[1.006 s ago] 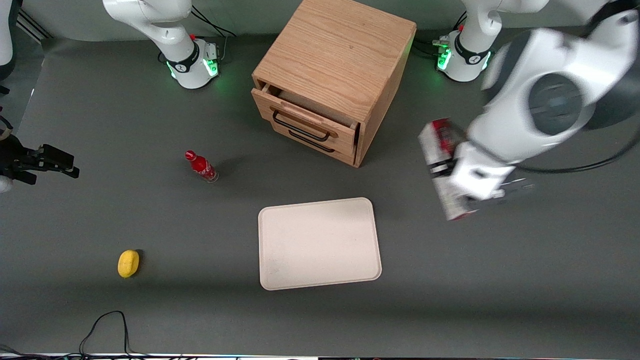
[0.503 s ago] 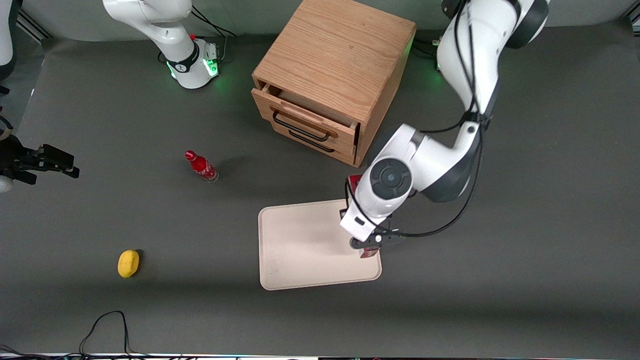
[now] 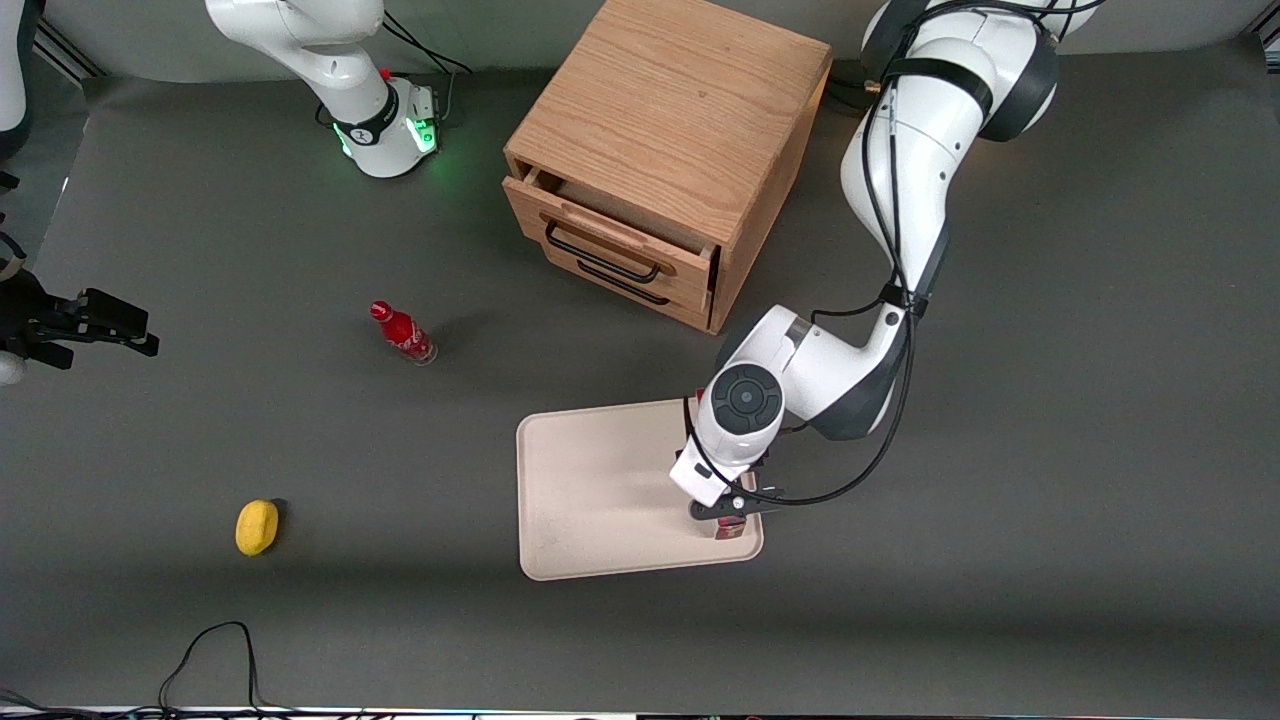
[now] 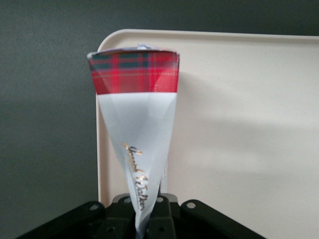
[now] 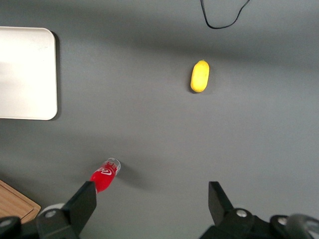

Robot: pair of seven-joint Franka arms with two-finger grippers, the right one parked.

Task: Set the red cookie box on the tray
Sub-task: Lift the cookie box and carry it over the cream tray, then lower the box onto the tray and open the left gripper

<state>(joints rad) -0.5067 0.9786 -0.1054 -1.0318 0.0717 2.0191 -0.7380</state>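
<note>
- Front view: tool sits low over the tray, at its edge toward the working arm.
- Tool is clamped on the red cookie box, above the tray's corner.

Your left arm is reaching down from its base, elbow bending toward the front camera, wrist pointing downward, gripper hanging low over the tray's corner, fingers pinching the red cookie box between them
</note>
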